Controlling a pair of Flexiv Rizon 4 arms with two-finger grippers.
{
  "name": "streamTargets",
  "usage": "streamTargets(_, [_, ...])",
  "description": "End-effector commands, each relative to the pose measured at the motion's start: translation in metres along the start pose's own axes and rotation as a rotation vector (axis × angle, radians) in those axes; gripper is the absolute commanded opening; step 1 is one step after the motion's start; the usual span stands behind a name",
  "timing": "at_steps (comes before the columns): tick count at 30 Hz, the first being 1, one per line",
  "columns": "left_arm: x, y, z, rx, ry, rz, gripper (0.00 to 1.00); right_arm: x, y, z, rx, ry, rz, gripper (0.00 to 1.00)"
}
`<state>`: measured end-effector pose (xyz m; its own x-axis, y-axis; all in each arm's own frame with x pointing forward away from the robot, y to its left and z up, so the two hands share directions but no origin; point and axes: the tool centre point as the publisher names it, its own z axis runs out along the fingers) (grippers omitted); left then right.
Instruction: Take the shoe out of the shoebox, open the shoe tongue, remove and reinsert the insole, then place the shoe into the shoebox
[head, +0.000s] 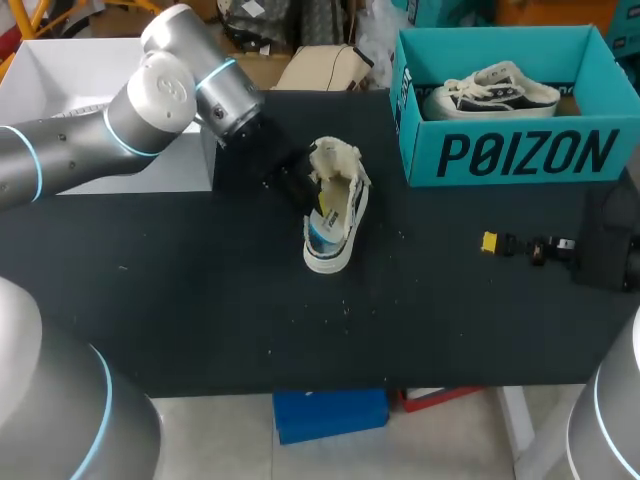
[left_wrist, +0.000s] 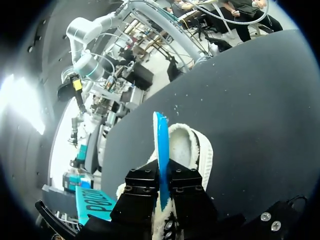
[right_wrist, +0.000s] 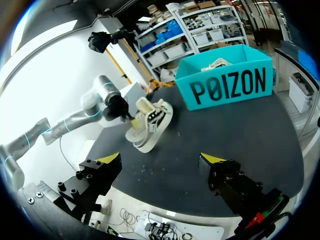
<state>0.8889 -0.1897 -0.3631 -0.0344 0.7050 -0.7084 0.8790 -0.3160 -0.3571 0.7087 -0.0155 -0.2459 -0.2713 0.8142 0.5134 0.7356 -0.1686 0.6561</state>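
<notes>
While our left gripper (left_wrist: 163, 187) pinches the thin blue insole (left_wrist: 160, 145) in the white canvas shoe (left_wrist: 192, 150), a tug could tip the shoe; our right gripper (right_wrist: 162, 159) is open.

The shoe (head: 335, 205) is cream-white with a dark side panel and off-white fleecy lining; its insole (left_wrist: 161, 150) is bright blue. The shoebox (head: 520, 155) is teal with black lettering (bold block capitals), and the sneaker (head: 492, 90) inside it is cream-white with black side panels. The table (head: 200, 300) is matte black, flecked with pale specks. The right gripper (right_wrist: 162, 159) is black with yellow tips.
</notes>
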Motion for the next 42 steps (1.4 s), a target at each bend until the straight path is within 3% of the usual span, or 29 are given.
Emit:
streamTargets(1, [-0.004,-0.003,0.001,-0.001,0.01,-0.002,0.87,0.0,0.0,-0.001,-0.001,0.002,0.001,1.0])
streamTargets(2, [-0.004,-0.006,0.0,-0.002,0.01,-0.002,0.98,0.0,0.0,-0.001,-0.001,0.002,0.001,1.0])
streamTargets(3, [-0.004,-0.009,0.0,-0.003,0.009,-0.002,1.0,0.0,0.0,-0.001,-0.001,0.002,0.001,1.0])
streamTargets(11, [0.006,-0.036,0.002,0.003,-0.007,-0.02,0.98,0.0,0.0,-0.001,-0.001,0.002,0.001,1.0])
streamTargets(17, [0.01,-0.047,0.006,0.013,0.0,-0.032,0.73,0.0,0.0,-0.001,-0.001,0.002,0.001,1.0])
streamTargets(20, [0.01,-0.049,0.007,0.016,0.005,-0.035,0.4,0.0,0.0,-0.001,-0.001,0.002,0.001,1.0])
streamTargets(24, [0.011,-0.05,0.007,0.022,0.019,-0.043,0.38,0.0,0.0,-0.001,-0.001,0.002,0.001,1.0])
streamTargets(26, [0.013,-0.049,0.008,0.018,0.038,-0.053,0.24,0.0,0.0,-0.001,-0.001,0.002,0.001,1.0])
streamTargets(29, [0.016,-0.047,0.008,0.017,0.049,-0.062,0.23,0.0,0.0,-0.001,-0.001,0.002,0.001,1.0])
streamTargets(30, [0.017,-0.046,0.009,0.018,0.05,-0.063,0.19,0.0,0.0,-0.001,-0.001,0.002,0.001,1.0])
streamTargets(32, [0.018,-0.045,0.01,0.021,0.056,-0.068,0.0,0.0,0.0,-0.001,-0.001,0.002,0.001,1.0])
streamTargets(42, [0.014,-0.036,0.011,0.021,0.041,-0.051,0.0,0.0,0.0,-0.001,-0.001,0.002,0.001,1.0])
